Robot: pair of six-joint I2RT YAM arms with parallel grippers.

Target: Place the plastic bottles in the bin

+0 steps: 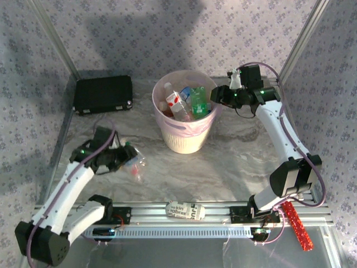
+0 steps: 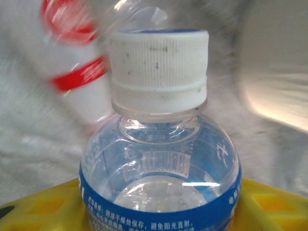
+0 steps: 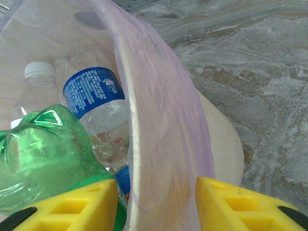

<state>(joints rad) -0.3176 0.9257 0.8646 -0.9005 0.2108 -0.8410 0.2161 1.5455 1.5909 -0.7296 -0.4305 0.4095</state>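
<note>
white-capped bottle (image 2: 159, 159) wears a blue label (image 2: 159, 216), seemingly chinese print.

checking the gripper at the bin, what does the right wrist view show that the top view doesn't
Right wrist: the right gripper open astride the bin wall, one finger inside, one outside. Top: the left gripper around a clear bottle, a black case, a white packet. Both: the pink bin and a green bottle in it.
</note>
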